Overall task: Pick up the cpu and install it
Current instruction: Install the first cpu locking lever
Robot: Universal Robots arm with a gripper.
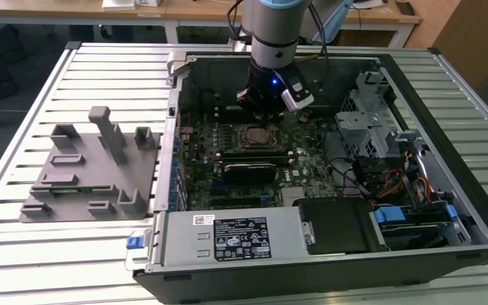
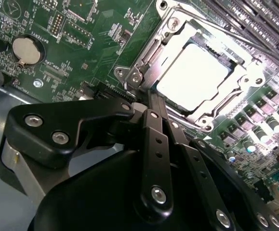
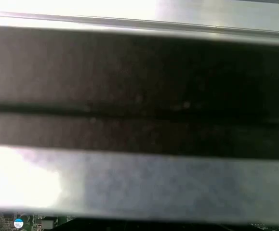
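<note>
Item: open computer case [image 1: 447,210] lying on a slatted metal table [image 1: 23,267], its walls ringing the motherboard [image 1: 312,168].

Landmark: the CPU socket frame [image 1: 255,135] near the middle of the board.

Task piece: you see the cpu [image 2: 193,73] seated flat inside that frame in the second wrist view, its pale metal top glaring under light and the silver load plate [image 2: 149,45] lying around its edges. Nothing touches its top.

Edges and room:
- Toward the exterior view's right of the socket frame, a metal drive cage [image 1: 370,121] and a tangle of cables [image 1: 396,184] crowd the case wall.
- Nearer the camera than the socket frame sit black memory slots [image 1: 248,154], then the power supply [image 1: 231,238] along the case's front edge.
- Toward the exterior view's left of the socket frame, past the case wall, a grey plastic fixture [image 1: 87,168] stands on the table, well apart.
- A round coin battery [image 2: 26,50] lies on the board to one side of the socket frame.
- Open air remains directly above the socket frame.

Arm: it drops roughly vertically into the case from the far side, with the gripper [image 1: 259,101] just beyond the socket frame's far edge and above the board. In the second wrist view its black linkages [image 2: 153,159] converge to a point beside the frame's corner, the jaws pressed together and holding nothing.
</note>
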